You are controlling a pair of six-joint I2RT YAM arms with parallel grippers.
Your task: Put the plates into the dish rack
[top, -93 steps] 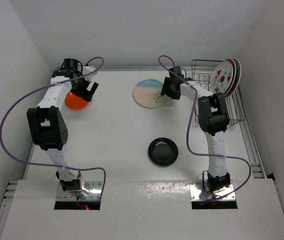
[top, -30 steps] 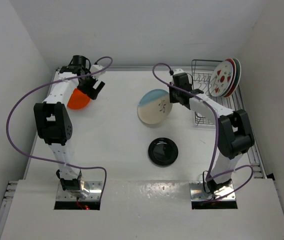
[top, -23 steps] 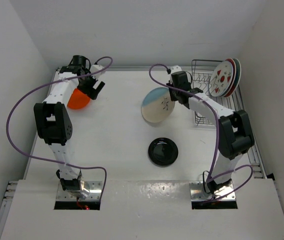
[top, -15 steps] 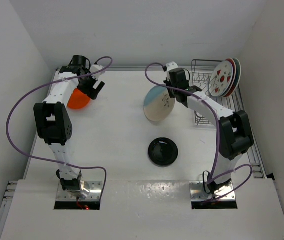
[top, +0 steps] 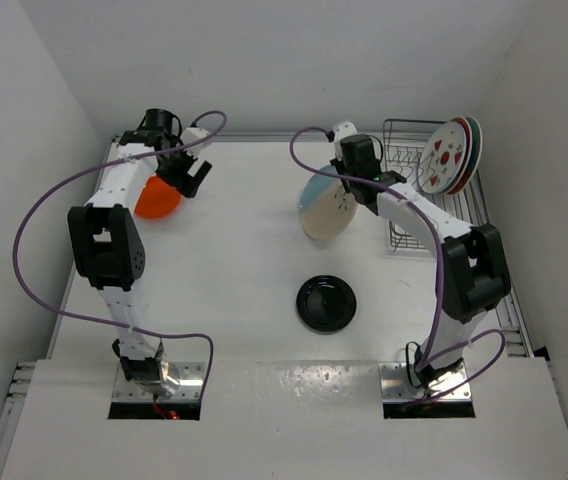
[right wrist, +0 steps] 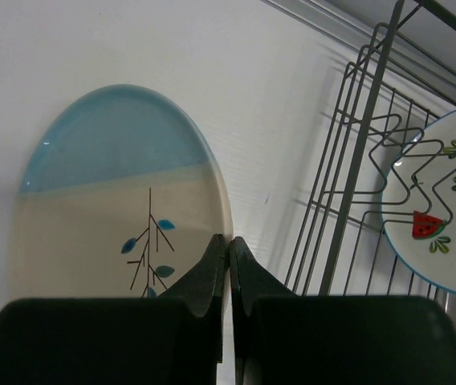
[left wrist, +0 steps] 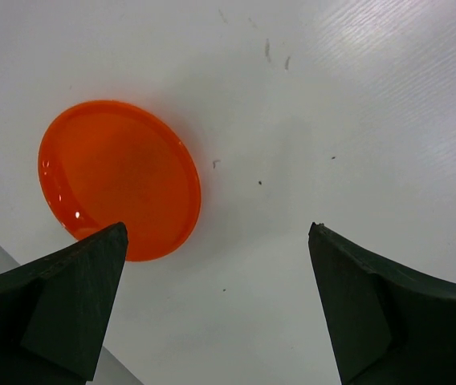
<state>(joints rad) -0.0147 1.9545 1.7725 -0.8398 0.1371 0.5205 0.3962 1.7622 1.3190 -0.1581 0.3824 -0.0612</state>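
Observation:
My right gripper is shut on the rim of the cream-and-blue plate with the sprig, and holds it tilted up off the table, left of the dish rack. In the right wrist view the closed fingers pinch the edge of that plate, with the rack wires to the right. A watermelon plate stands in the rack, red rims behind it. My left gripper hangs open above the table beside the orange plate. A black plate lies flat mid-table.
The orange plate sits close to the left wall at the back. The dish rack fills the back right corner against the right wall. Purple cables loop off both arms.
My right gripper has swung the cream-and-blue plate right toward the rack and tipped it more upright. The left arm has just started to move.

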